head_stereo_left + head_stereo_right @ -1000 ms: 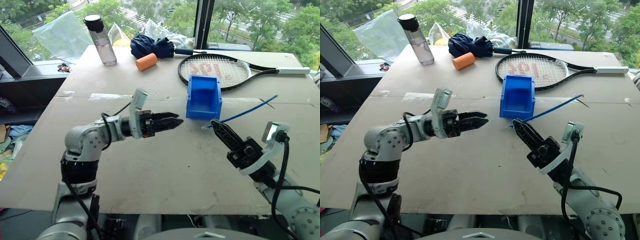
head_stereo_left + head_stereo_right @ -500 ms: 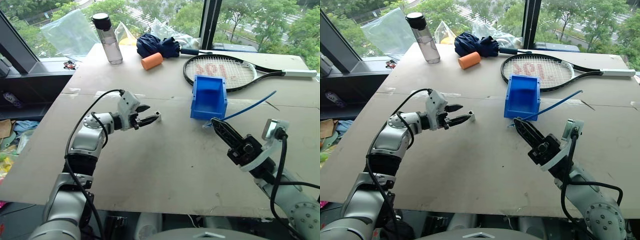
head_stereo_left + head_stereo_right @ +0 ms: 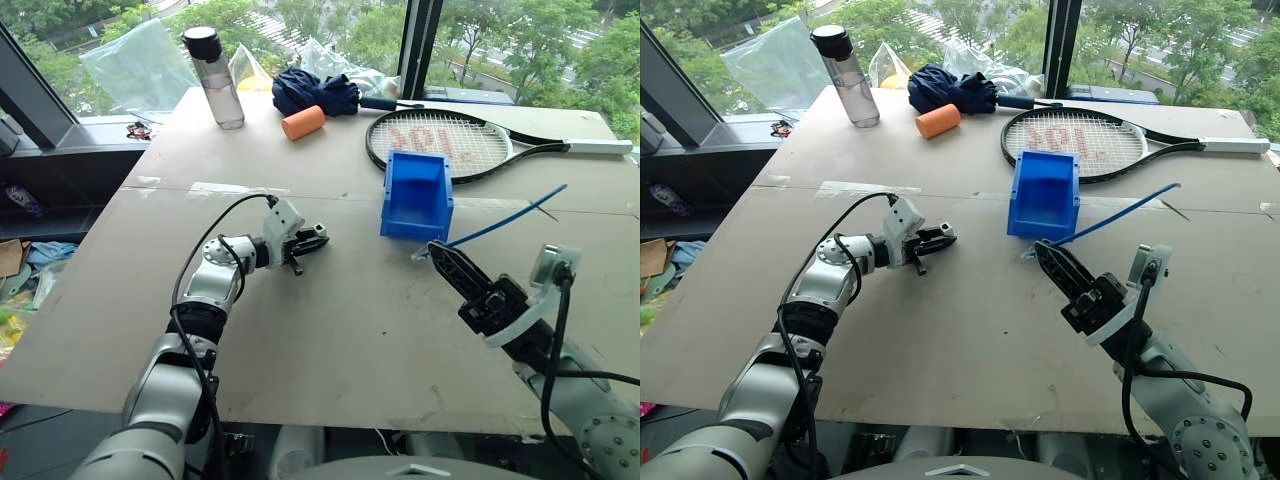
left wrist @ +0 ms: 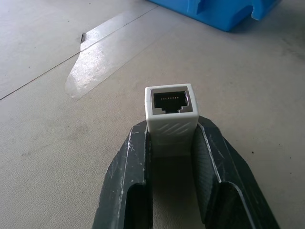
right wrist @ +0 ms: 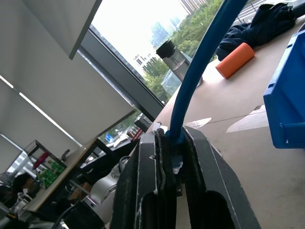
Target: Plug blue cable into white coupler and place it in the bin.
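Observation:
In the left wrist view my left gripper (image 4: pixel 172 125) is shut on the white coupler (image 4: pixel 171 112), whose dark socket faces up towards the wrist camera, just above the tabletop. From the head views the left gripper (image 3: pixel 308 243) sits low over the middle of the table, left of the blue bin (image 3: pixel 417 195). My right gripper (image 3: pixel 437 252) hovers right of centre, pointing up and towards the bin's front. It is shut on the blue cable (image 3: pixel 500 222), which runs out to the right behind it. The cable (image 5: pixel 200 71) rises from between the right fingers (image 5: pixel 155 162).
A tennis racket (image 3: pixel 440 140) lies behind the bin. At the far edge stand a water bottle (image 3: pixel 215 65), an orange foam cylinder (image 3: pixel 304 122), a dark blue cloth bundle (image 3: pixel 315 92) and a plastic bag (image 3: pixel 140 65). A strip of clear tape (image 4: pixel 100 57) crosses the board.
My left gripper has come down and forward to the tabletop, rolled over, and closed on the white coupler. The right gripper holds the cable in much the same place.

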`<act>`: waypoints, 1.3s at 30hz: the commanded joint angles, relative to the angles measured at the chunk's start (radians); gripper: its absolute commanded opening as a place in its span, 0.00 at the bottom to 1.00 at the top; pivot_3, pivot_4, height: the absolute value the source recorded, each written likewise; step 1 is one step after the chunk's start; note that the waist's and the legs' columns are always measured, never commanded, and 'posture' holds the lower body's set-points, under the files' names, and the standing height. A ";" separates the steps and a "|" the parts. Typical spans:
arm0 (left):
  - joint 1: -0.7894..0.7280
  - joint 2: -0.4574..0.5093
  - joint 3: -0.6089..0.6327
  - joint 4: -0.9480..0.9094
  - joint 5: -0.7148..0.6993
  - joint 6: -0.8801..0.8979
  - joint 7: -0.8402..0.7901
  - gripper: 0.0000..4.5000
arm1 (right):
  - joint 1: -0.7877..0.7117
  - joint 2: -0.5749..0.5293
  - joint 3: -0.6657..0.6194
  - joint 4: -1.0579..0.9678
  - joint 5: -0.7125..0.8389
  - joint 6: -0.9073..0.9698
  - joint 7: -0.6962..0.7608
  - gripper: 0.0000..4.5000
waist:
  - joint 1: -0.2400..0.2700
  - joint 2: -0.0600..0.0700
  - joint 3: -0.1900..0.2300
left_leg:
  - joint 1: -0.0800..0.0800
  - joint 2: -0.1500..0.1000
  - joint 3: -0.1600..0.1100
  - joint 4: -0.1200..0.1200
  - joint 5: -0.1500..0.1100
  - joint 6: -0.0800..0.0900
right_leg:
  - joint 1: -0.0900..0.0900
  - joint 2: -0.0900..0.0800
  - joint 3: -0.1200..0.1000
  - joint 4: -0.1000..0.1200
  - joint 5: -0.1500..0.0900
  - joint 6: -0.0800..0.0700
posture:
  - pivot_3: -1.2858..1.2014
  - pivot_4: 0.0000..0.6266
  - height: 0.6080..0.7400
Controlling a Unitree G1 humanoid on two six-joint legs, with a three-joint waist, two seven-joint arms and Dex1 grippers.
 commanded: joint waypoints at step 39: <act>-0.040 -0.073 -0.310 -0.206 0.116 -0.093 -0.443 0.11 | -0.476 -0.209 0.368 0.454 -0.878 0.084 0.558 0.00 | 0.000 0.001 0.000 | -0.001 0.000 -0.001 0.008 0.000 0.001 | 0.000 0.001 0.001 0.003 0.000 0.000 | 0.52 0.24 1.00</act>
